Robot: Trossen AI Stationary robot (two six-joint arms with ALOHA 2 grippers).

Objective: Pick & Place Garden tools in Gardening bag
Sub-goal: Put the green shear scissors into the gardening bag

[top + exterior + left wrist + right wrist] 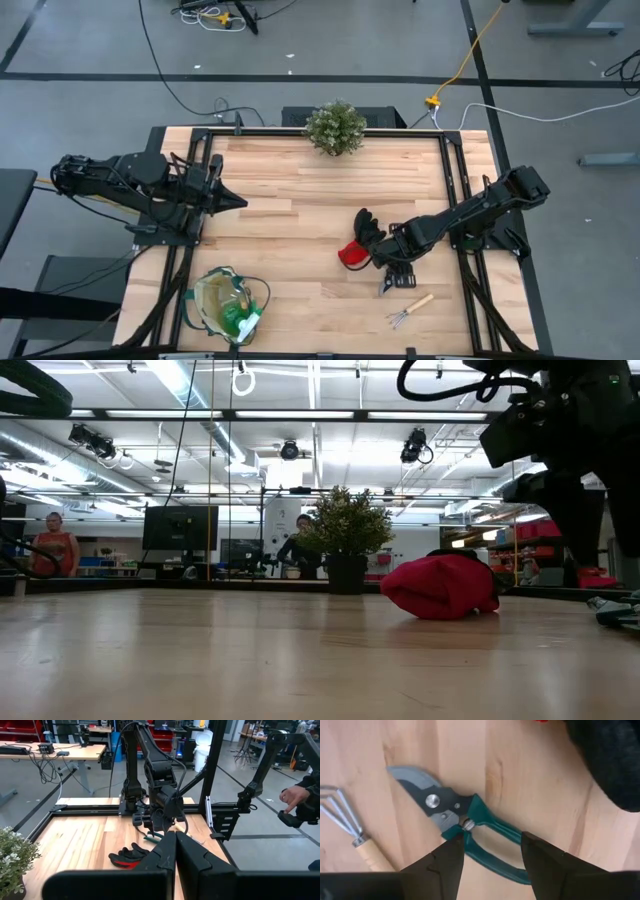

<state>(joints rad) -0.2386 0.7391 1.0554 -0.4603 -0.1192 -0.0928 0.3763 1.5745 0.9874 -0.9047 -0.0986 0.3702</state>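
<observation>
The right gripper [492, 851] is hanging low over the table with its two dark fingers [440, 865] spread apart, straddling the teal handles of the pruning shears [465, 827]. Nothing is pinched between them; the shears are lying flat on the wood, grey blades closed. In the high view the right gripper [397, 270] is sitting at about four o'clock from the table's centre, with the shears [398, 281] directly under it.

Just beside the shears a wooden-handled mini rake [350, 827] is lying, its wire tines fanned out. In the high view the rake [411, 309] is resting at five o'clock from the gripper, near the table's front edge. The black-and-red glove [362, 241] is lying at ten o'clock from the gripper, close against the arm, its black fingers pointing to the far side and its red cuff to the near side.

The gardening bag [228, 303] is standing well apart, at about seven o'clock from the table's centre, with a green spray bottle [240, 320] lying inside it.

The left gripper [232, 202] is waiting at nine o'clock, over the left edge, its fingers [192, 857] pressed together on nothing.

A potted plant [335, 128] is standing at twelve o'clock, at the far edge.
</observation>
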